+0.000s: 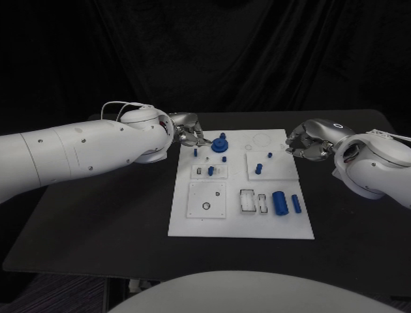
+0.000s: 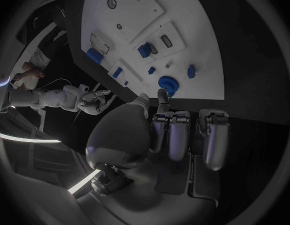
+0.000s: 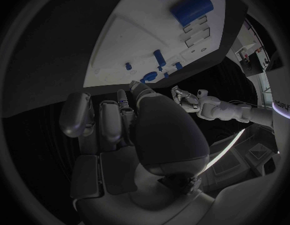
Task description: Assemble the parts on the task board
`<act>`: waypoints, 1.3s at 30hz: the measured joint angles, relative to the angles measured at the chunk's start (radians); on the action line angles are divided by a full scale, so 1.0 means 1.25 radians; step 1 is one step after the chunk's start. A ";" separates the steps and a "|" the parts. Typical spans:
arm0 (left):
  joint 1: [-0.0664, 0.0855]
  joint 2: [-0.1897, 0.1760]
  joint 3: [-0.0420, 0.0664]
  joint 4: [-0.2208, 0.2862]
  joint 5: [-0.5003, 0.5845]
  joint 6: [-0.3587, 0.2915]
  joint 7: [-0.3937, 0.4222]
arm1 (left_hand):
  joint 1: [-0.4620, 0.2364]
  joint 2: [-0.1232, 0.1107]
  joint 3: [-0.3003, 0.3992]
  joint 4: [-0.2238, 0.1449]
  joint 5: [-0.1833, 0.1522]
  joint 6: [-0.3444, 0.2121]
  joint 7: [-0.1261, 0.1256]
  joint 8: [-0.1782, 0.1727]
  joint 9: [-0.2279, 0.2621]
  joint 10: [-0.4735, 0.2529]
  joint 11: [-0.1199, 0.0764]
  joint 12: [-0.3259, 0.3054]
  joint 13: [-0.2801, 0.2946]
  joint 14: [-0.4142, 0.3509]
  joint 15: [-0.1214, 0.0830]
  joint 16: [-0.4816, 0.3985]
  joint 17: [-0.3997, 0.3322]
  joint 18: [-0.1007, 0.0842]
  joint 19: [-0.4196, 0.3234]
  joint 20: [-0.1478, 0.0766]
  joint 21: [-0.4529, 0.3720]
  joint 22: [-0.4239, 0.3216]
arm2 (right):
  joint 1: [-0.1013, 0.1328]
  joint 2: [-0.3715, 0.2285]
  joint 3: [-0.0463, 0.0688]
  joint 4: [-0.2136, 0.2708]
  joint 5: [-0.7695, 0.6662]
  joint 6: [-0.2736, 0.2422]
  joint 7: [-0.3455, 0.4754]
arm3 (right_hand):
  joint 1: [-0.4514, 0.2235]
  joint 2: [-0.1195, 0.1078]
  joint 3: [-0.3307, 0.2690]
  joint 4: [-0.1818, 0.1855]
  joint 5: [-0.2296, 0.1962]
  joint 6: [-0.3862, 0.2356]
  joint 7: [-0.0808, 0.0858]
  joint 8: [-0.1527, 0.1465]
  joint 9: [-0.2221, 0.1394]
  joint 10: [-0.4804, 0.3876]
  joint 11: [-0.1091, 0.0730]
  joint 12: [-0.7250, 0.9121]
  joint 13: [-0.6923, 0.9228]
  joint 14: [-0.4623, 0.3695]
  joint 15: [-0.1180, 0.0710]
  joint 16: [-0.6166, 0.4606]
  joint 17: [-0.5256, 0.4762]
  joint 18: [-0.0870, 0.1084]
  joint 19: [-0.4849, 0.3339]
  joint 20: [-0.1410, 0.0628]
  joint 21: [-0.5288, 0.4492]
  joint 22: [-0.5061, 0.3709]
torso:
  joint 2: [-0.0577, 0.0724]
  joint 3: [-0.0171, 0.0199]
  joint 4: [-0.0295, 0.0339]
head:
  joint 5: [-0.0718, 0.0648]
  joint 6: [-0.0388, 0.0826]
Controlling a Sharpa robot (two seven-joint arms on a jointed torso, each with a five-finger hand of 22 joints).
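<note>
Cylinders come first as you read outward: the large blue cylinder (image 1: 280, 203) and a slimmer blue rod (image 1: 297, 204) lie loose on the task board (image 1: 196, 225) at its near right. Further back, small blue pegs (image 1: 259, 169) stand mid-board, and the blue round gear (image 1: 220, 145) sits at the far left. Your left hand (image 1: 188, 130) hovers just beside that gear, holding nothing, fingers apart; your right hand (image 1: 306, 141) waits off the far right edge, loosely curled, also unladen. Approach the gear from above and pinch it squarely.
</note>
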 measured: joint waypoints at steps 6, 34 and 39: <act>0.009 0.031 0.000 -0.046 0.018 0.087 0.018 | -0.025 0.032 -0.006 0.008 0.053 0.018 -0.003 0.006 -0.002 0.000 0.000 0.001 0.001 0.000 0.000 0.000 0.000 -0.013 0.000 0.000 0.005 0.000 | 0.000 0.005 0.000 -0.002 0.003 -0.001 0.000 | 0.000 0.000 0.000 0.000 0.002 0.000 0.000 0.000 0.000 0.000 0.000 0.000 0.000 0.000 0.000 0.000 0.000 0.000 0.000 0.000 0.000 0.000 | -0.001 0.0009 -0.0012 | 0.002 0.000; 0.012 0.102 -0.001 -0.034 0.070 0.242 -0.224 | -0.008 -0.001 -0.046 -0.027 0.074 0.026 0.007 -0.071 -0.159 0.001 0.006 0.000 0.000 0.000 0.006 0.000 0.000 -0.013 0.000 0.000 -0.033 0.000 | 0.000 0.005 0.000 0.004 0.009 -0.004 0.001 | 0.000 0.000 0.002 0.002 0.002 0.000 0.000 0.000 -0.001 0.000 0.000 0.000 0.000 0.000 0.000 0.000 0.000 0.000 0.000 0.000 0.000 0.000 | -0.001 0.0001 -0.0011 | -0.002 0.000; 0.012 0.103 -0.001 -0.019 0.057 0.236 -0.236 | -0.008 -0.001 -0.046 -0.027 0.074 0.026 0.007 -0.071 -0.164 0.001 0.006 0.000 0.000 0.000 0.006 0.000 0.000 -0.013 0.000 0.000 -0.038 0.000 | 0.000 0.004 0.000 0.005 0.009 -0.004 0.001 | 0.000 0.000 0.002 0.002 0.002 0.000 0.000 0.000 -0.001 0.000 0.000 0.000 0.000 0.000 0.000 0.000 0.000 0.000 0.000 0.000 0.000 0.000 | 0.000 0.0001 -0.0002 | -0.002 0.000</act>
